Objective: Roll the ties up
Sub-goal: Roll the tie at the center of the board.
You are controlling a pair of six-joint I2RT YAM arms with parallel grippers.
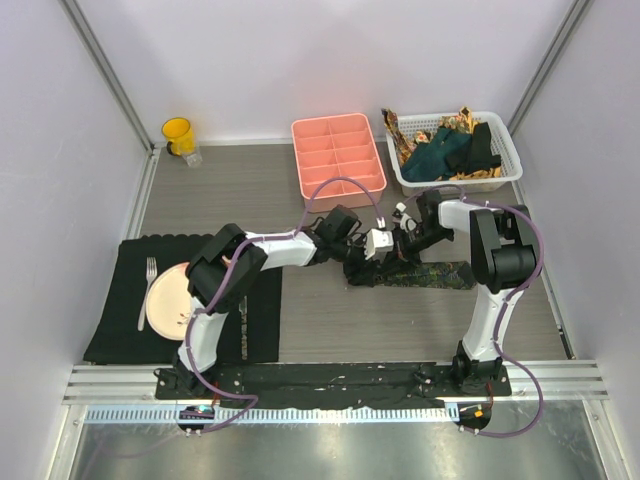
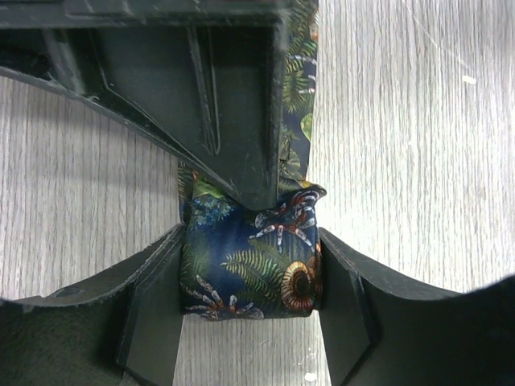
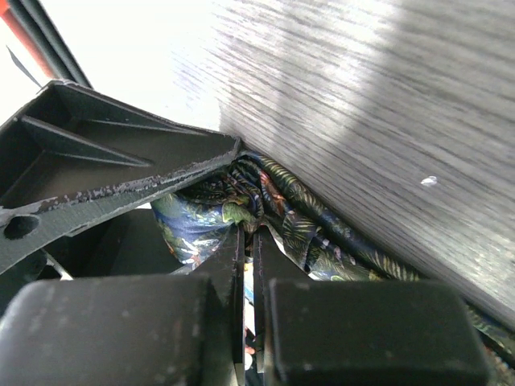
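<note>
While tie roll (image 2: pixel 249 269) sits betw. L hand (image 2: pixel 251 241) fingers (image 2: pixel 153 314), R hand (image 3: pixel 248 235) adjoins.

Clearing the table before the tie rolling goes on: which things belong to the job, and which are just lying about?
Job: dark patterned tie; other ties in the white basket.
Lying about: yellow cup, black placemat, plate, fork, pink tray (role unclear).
</note>
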